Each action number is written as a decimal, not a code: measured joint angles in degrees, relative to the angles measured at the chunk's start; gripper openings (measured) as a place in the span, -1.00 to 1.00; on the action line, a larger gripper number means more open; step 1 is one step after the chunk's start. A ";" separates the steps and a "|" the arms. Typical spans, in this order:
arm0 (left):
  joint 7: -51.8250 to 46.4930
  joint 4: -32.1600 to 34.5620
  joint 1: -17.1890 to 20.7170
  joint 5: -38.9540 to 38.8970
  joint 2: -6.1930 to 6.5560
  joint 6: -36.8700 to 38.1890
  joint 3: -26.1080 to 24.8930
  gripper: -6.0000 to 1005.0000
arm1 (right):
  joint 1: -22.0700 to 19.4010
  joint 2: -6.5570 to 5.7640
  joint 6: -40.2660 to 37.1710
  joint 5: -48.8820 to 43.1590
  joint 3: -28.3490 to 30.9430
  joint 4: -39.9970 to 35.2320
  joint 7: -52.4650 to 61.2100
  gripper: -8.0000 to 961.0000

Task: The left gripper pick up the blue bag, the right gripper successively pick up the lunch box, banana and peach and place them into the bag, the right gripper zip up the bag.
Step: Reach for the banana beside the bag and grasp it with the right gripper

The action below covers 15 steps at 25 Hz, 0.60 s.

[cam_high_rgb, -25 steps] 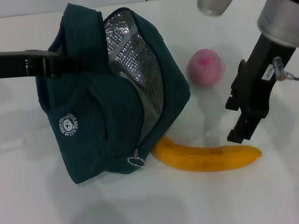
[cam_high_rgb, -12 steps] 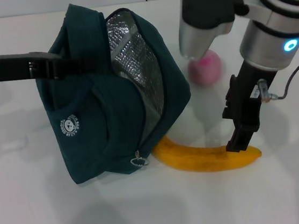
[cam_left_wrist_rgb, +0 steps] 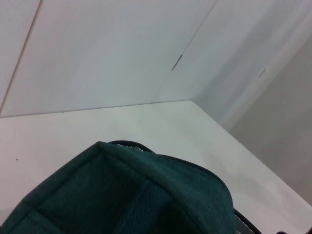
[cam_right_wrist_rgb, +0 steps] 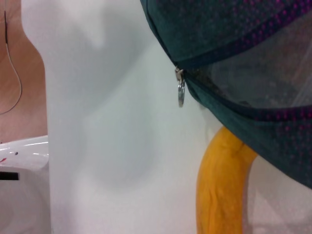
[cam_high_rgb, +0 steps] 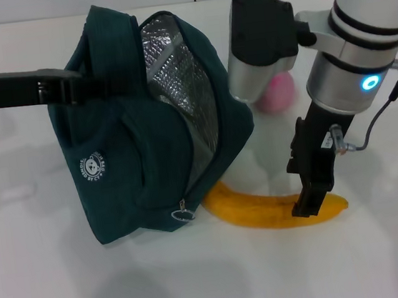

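Yellow-orange and long, the banana (cam_high_rgb: 274, 211) lies flat on the white table (cam_high_rgb: 384, 257) directly beneath the right gripper (cam_high_rgb: 312, 197), whose dark fingers point down onto the fruit's outer half, near its free tip. Whether those fingers have closed on the fruit or merely stand at it cannot be told from the head view, and the right wrist view does not show them. The banana's other end runs away from this gripper and slips under the lower edge of the blue bag (cam_high_rgb: 136, 163), which stands beside the gripper on the far side of the fruit. The bag's mouth gapes toward the gripper, showing its silver foil lining (cam_high_rgb: 182, 93); the zipper's ring pull (cam_high_rgb: 183, 212) hangs at the bottom corner, just beside the buried end of the banana. In the right wrist view the same ring (cam_right_wrist_rgb: 181, 92) dangles from the teal hem above the fruit (cam_right_wrist_rgb: 222, 190).

Behind the right gripper, partly hidden by its arm, sits the peach (cam_high_rgb: 279, 95), apart from both bag and banana.

The left gripper (cam_high_rgb: 69, 86) reaches in at the bag's upper side, its black fingers clamped on the bag's handle strap, holding it up.
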 joint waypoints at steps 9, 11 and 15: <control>0.00 0.00 -0.03 -0.57 0.00 -0.20 0.00 -0.92 | 0.52 0.00 4.65 2.08 -4.92 3.36 -0.14 0.50; 0.00 0.00 -0.03 -0.62 0.00 -0.20 0.01 -0.92 | 0.65 0.00 5.33 2.82 -5.58 4.00 -0.13 0.50; 0.00 0.00 -0.02 -0.62 0.00 -0.20 0.00 -0.92 | 0.81 0.00 6.39 3.62 -6.99 4.46 -0.12 0.50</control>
